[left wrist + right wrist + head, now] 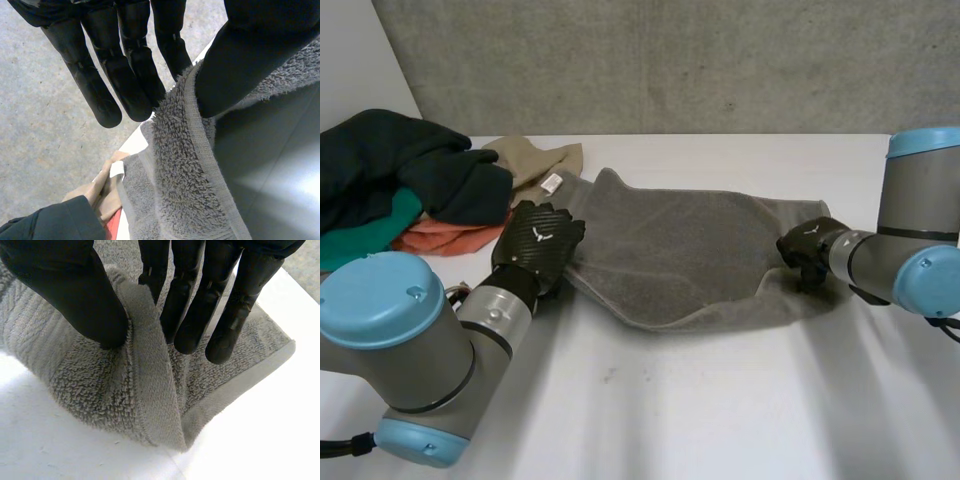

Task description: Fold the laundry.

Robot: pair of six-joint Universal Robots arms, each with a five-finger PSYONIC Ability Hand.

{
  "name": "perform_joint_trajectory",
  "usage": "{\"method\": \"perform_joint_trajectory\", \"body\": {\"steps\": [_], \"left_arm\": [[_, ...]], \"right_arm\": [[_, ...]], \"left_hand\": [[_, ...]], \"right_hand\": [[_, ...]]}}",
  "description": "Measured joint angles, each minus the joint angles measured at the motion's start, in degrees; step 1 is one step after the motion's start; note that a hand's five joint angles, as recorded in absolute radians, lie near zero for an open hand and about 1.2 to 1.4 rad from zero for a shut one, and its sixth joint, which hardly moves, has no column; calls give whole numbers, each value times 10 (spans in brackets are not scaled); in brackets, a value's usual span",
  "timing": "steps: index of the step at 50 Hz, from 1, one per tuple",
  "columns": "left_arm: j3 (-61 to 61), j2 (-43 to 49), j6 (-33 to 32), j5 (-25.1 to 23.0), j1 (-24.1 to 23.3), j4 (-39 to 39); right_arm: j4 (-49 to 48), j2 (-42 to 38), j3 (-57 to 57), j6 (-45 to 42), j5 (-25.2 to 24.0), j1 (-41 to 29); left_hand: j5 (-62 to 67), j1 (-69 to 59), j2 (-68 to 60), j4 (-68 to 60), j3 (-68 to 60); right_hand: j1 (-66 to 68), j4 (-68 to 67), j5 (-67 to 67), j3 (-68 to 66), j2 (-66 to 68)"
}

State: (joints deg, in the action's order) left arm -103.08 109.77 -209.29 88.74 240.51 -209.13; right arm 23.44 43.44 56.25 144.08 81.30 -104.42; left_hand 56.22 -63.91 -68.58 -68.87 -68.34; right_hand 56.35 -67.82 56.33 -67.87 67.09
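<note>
A grey towel [680,250] lies spread across the middle of the table. My left hand [535,245] is at the towel's left edge; in the left wrist view its fingers [125,80] and thumb [235,70] pinch the hemmed edge of the towel [185,165] between them. My right hand [810,248] is at the towel's right end. There the thumb [75,295] and fingers [200,305] pinch a raised fold of the towel [145,385], lifted slightly off the table.
A pile of laundry sits at the back left: dark green cloth [390,160], teal cloth [365,235], orange cloth [445,235] and a beige piece. The white table [720,400] stretches in front of the towel. A grey wall stands behind.
</note>
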Motion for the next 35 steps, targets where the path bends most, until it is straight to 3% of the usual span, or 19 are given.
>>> {"method": "perform_joint_trajectory", "body": {"steps": [11, 22, 35], "left_arm": [[15, 39, 3, -2, 12, -3], [31, 101, 7, -12, 39, 16], [21, 94, 35, -25, 69, 51]], "right_arm": [[-62, 118, 122, 49, -4, 23], [-335, 254, 381, 313, -56, 168], [-391, 266, 420, 342, -62, 184]], "left_hand": [[-16, 3, 49, 51, 45], [-280, 255, 301, 307, 297], [-397, 364, 415, 423, 410]], "right_hand": [[0, -1, 0, -1, 0], [0, -2, 0, -1, 0], [0, -2, 0, -1, 0]]}}
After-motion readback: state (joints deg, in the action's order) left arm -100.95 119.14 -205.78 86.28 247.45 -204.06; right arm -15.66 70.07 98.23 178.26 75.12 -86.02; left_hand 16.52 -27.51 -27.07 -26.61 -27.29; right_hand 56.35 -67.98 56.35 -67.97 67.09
